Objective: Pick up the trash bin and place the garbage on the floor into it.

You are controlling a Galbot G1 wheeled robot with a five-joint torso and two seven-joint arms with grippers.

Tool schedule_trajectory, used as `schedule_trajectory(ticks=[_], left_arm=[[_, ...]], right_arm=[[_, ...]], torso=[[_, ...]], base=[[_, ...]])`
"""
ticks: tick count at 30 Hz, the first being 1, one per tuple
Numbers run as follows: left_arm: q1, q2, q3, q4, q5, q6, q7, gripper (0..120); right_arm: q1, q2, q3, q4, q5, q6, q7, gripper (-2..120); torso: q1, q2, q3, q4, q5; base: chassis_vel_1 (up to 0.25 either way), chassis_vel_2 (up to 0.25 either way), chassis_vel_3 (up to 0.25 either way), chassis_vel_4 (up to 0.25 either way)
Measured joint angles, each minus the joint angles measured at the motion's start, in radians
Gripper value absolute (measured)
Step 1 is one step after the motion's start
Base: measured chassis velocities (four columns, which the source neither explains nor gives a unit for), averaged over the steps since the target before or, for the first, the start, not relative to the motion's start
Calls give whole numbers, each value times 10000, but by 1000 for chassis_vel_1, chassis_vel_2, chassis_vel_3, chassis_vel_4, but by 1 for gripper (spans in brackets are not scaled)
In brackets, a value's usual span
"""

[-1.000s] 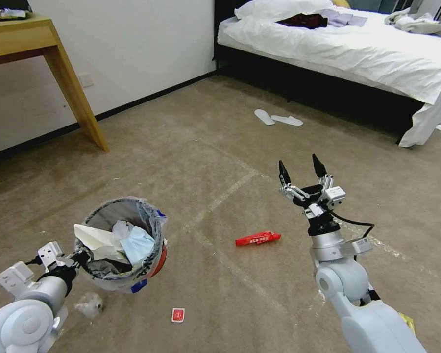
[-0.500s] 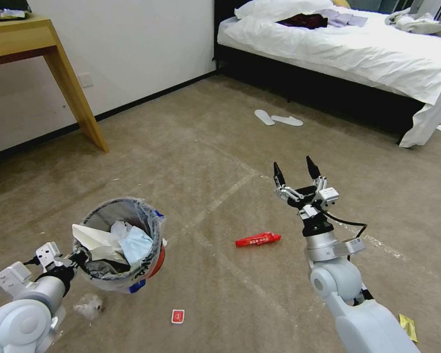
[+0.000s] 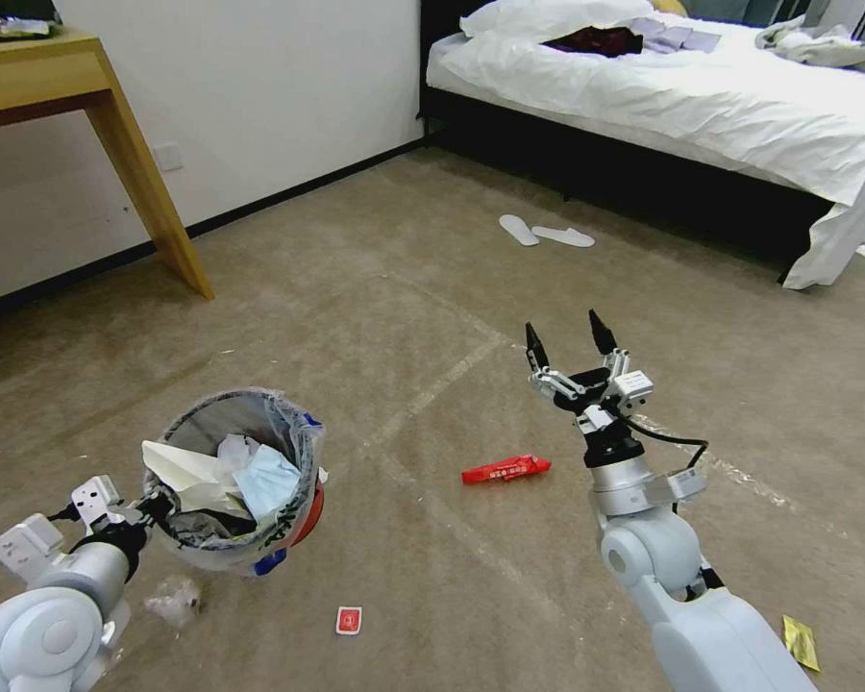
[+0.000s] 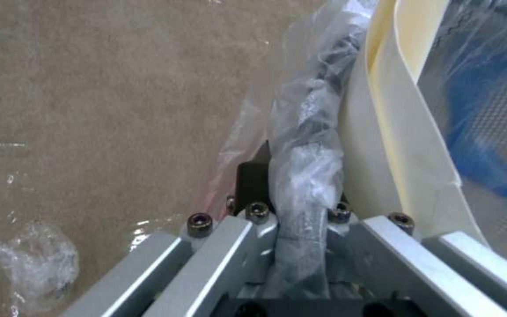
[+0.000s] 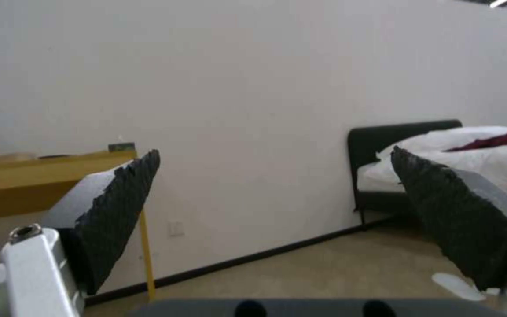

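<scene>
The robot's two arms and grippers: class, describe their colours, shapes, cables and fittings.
Both arms are glossy white with rounded joints and silvery wrist sections. The right gripper has two pointed black fingers with ridged pads, silver linkages, a white box and a black cable. The left gripper shows flat silvery bars with dark bolts.

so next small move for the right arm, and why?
Probably tip the right gripper down toward the long red wrapper. It is open, empty and pointing up and forward at the wall, with the wrapper on the floor just to its left, and the left gripper already holds the trash bin by its rim.
</scene>
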Motion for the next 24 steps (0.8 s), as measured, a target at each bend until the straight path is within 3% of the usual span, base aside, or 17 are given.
schedule_trajectory(ticks=[11, 24], left_arm=[[-49, 9, 34, 18, -2, 8, 0, 1], [-42, -22, 43, 0, 17, 11, 0, 1]], right_arm=[[212, -244, -581, 108, 462, -990, 844, 100], [301, -272, -664, 141, 419, -1017, 842, 100]], torso=[[0, 0, 0, 0, 0], [0, 0, 0, 0, 1]], base=[[0, 0, 0, 0], [0, 0, 0, 0]])
